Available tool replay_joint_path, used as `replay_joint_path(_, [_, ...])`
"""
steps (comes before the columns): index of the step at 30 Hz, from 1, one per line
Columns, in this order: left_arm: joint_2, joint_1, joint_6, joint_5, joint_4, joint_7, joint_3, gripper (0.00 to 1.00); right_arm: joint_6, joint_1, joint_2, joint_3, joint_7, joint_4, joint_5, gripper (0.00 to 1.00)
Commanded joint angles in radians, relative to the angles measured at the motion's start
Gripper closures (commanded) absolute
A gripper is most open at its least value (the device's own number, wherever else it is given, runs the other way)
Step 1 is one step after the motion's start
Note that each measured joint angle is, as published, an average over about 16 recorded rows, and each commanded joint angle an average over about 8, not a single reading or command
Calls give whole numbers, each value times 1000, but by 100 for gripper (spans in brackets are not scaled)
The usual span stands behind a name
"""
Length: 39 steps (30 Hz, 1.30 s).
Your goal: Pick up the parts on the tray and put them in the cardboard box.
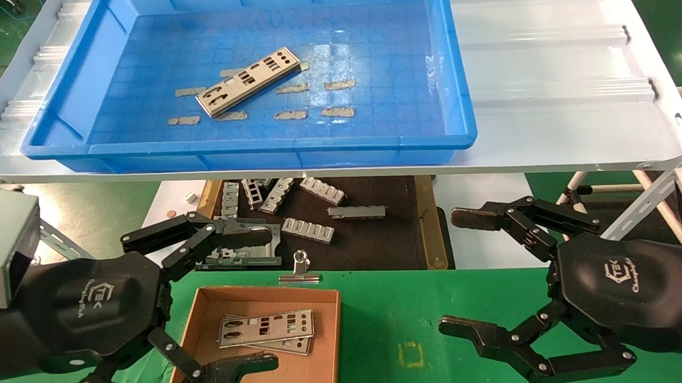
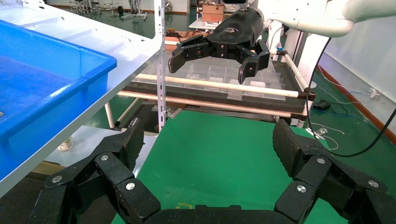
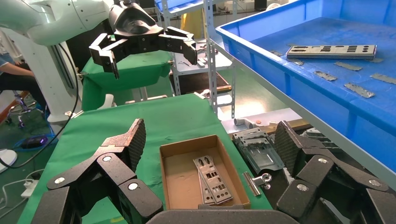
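Hovering spread and empty above the near-left corner of the cardboard box point(image 1: 206, 309): left gripper point(image 1: 265, 299). Also spread wide, holding nothing, over the green cloth point(image 1: 391, 326) to the box's right: right gripper point(image 1: 463, 272). Lying stacked in the box: 2 port-cutout plates point(image 1: 266, 328). Resting diagonally on the blue tray point(image 1: 451, 97) floor among tape-residue patches point(image 1: 338, 111): 1 plate point(image 1: 248, 81).

one part point(image 1: 248, 81) in tray point(image 1: 248, 146), two parts point(image 1: 266, 329) in cardboard box point(image 1: 203, 309)
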Motion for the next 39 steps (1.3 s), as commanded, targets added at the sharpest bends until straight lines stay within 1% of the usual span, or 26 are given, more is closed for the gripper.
replay_joint_path(1, [0, 0, 0, 0, 0, 0, 0, 0, 0, 0, 0, 0, 0, 0, 0, 0])
replay_joint_path(39, [0, 0, 0, 0, 0, 0, 0, 0, 0, 0, 0, 0, 0, 0, 0, 0])
